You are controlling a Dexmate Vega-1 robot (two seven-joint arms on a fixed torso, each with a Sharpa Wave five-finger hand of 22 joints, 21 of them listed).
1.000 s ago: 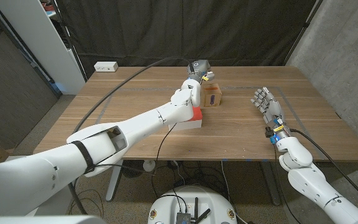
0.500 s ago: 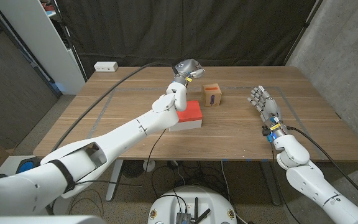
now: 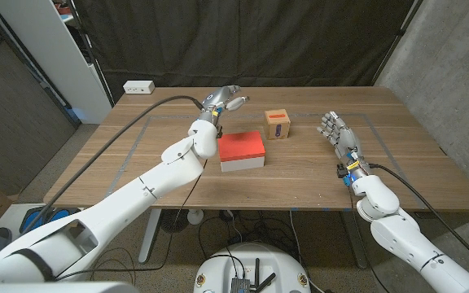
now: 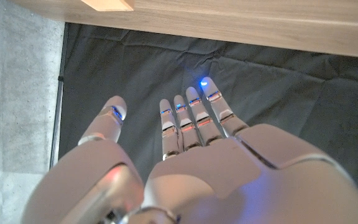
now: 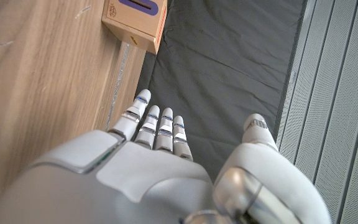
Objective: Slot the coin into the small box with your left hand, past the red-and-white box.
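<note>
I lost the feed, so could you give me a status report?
Left hand open, empty. Right hand open, idle. Small box beyond red-and-white box; nothing between.

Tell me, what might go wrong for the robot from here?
1. The left hand holds nothing, its fingers spread; whether the coin reached the small box cannot be told, so it may have missed.
2. The left forearm hangs close beside the red-and-white box; a careless swing could knock it.

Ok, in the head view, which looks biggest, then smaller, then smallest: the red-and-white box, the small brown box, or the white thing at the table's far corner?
1. red-and-white box
2. small brown box
3. white thing at the far corner

The last two look close in size, and the white thing sits farther from the camera, so that order is unsure.
</note>
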